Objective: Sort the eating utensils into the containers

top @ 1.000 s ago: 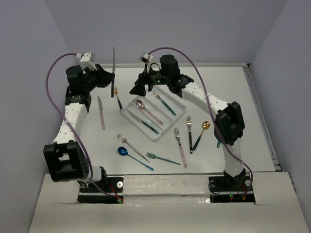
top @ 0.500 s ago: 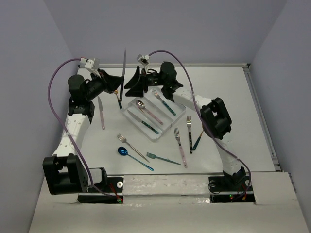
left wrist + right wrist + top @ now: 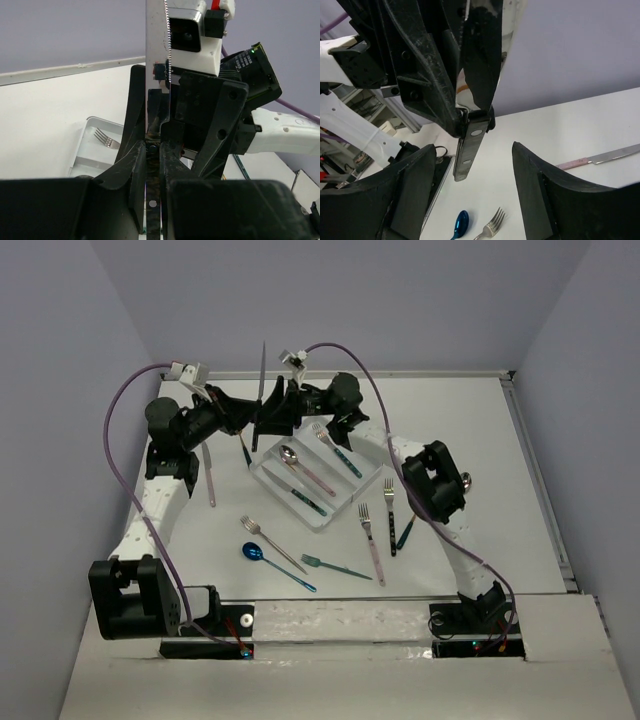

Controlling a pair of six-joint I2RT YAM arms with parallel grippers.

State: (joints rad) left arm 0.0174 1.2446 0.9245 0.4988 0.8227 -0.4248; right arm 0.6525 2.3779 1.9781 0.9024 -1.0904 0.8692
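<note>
My left gripper (image 3: 246, 418) is shut on a dark-handled knife (image 3: 262, 368) and holds it upright above the table, left of the white three-compartment tray (image 3: 366, 477). In the left wrist view the handle (image 3: 152, 200) sits between my fingers (image 3: 137, 165) and the serrated blade (image 3: 157, 50) rises ahead. My right gripper (image 3: 270, 420) is open and faces the left one. In the right wrist view its fingers (image 3: 412, 192) stand either side of the knife handle (image 3: 470, 150), apart from it. The tray holds a teal-handled fork (image 3: 335, 448), a pink-handled spoon (image 3: 305, 468) and a dark-handled utensil (image 3: 300, 495).
Loose on the table: a pink-handled knife (image 3: 208, 475), a gold utensil (image 3: 241, 443), a silver fork (image 3: 270, 542), a blue spoon (image 3: 275, 562), a teal fork (image 3: 335, 567), a pink-handled fork (image 3: 372, 540), a dark fork (image 3: 390, 510). A gold spoon (image 3: 408, 528) is half hidden by the right arm.
The left gripper has carried the knife to the right. The right gripper has swung left to meet it, so its open fingers now flank the knife handle.
</note>
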